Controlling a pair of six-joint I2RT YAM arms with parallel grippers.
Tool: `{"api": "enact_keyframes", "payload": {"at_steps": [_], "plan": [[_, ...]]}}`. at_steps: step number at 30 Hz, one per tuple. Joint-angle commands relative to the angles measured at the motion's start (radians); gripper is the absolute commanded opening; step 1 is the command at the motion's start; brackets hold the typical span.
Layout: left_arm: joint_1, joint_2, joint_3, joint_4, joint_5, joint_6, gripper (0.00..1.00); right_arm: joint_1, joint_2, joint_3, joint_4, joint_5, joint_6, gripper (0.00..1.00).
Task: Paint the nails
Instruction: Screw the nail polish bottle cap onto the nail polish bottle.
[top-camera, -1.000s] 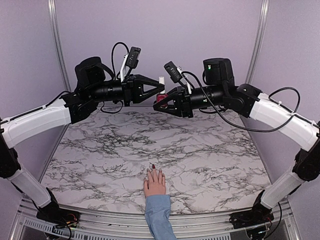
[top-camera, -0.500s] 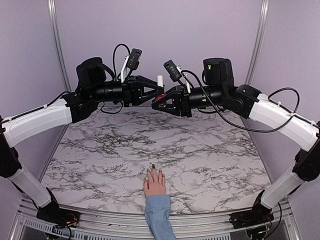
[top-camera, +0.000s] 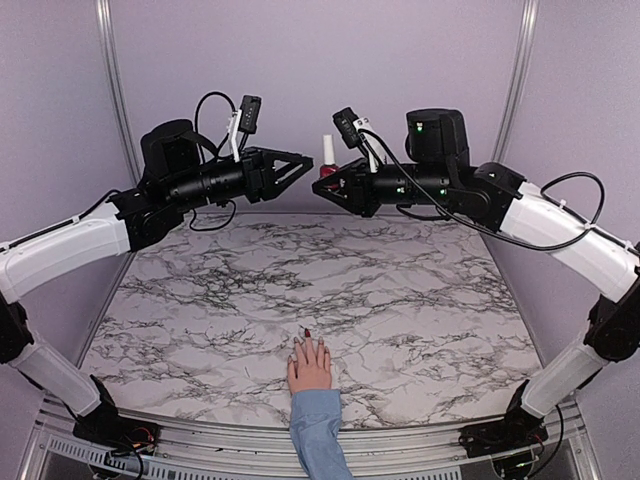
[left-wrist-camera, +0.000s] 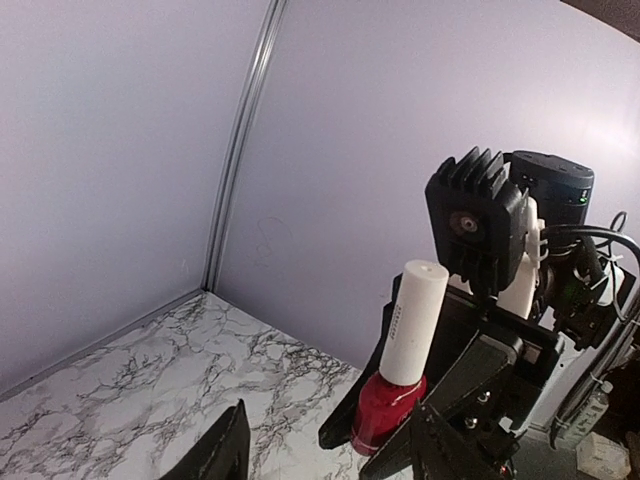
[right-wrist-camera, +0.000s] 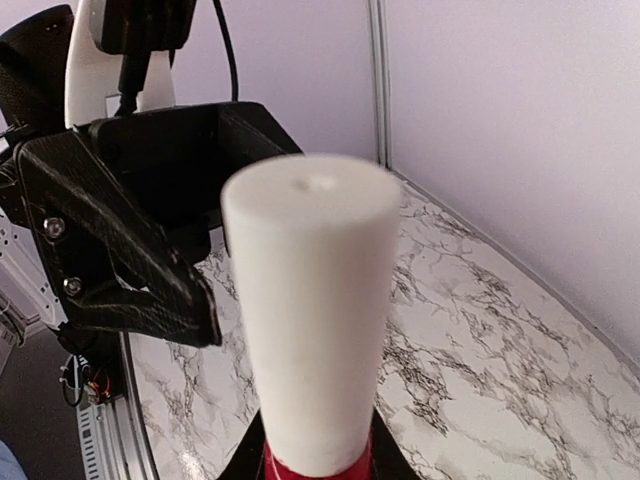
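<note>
The nails (top-camera: 307, 333) belong to a pale pink hand (top-camera: 310, 366) that lies flat, palm down, at the near edge of the marble-patterned table (top-camera: 430, 300), midway between the two arm bases, fingers pointing towards the far wall. A light blue sleeve (top-camera: 318, 435) covers the wrist and runs off the table's front edge. One fingertip shows a dark red nail; the others are too small to judge for colour.

Both arms are raised well above and beyond the hand, meeting near the back of the workspace. The right gripper (top-camera: 325, 183) is closed on a small polish bottle (top-camera: 327, 172), clamping its dark red glass body and holding it upright, with the tall white cap (top-camera: 327, 148) standing up above the fingers. In the right wrist view the cap fills the foreground.

The left gripper (top-camera: 303, 166) faces the bottle from just beside it, its fingers parted about halfway with nothing between them. It touches neither cap nor bottle; a small gap shows between its tips and the cap
</note>
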Motion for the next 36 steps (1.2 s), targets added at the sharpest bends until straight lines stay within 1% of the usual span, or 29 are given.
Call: {"api": "enact_keyframes", "payload": {"at_steps": [1,9,12,18,25,31,34,36], "plan": [[-0.024,-0.017,0.008,-0.021,-0.119,-0.008,0.56,0.01,0.007,-0.003,-0.001,0.15,0.029,0.0],[-0.095,0.048,0.068,-0.07,-0.277,-0.008,0.53,0.013,0.022,-0.008,-0.021,0.167,0.034,0.0],[-0.11,0.073,0.09,-0.075,-0.31,-0.015,0.53,0.013,0.022,-0.007,-0.029,0.159,0.033,0.0],[-0.138,0.126,0.163,-0.165,-0.434,0.0,0.45,0.016,0.03,-0.007,-0.032,0.143,0.034,0.0],[-0.142,0.13,0.166,-0.145,-0.438,-0.018,0.41,0.023,0.04,-0.013,-0.04,0.148,0.028,0.0],[-0.142,0.131,0.183,-0.163,-0.431,-0.004,0.38,0.026,0.047,-0.013,-0.05,0.147,0.025,0.0],[-0.141,0.135,0.186,-0.166,-0.413,-0.005,0.28,0.028,0.049,-0.015,-0.049,0.144,0.025,0.0],[-0.142,0.13,0.179,-0.166,-0.417,-0.009,0.19,0.029,0.048,-0.015,-0.05,0.144,0.022,0.0]]}}
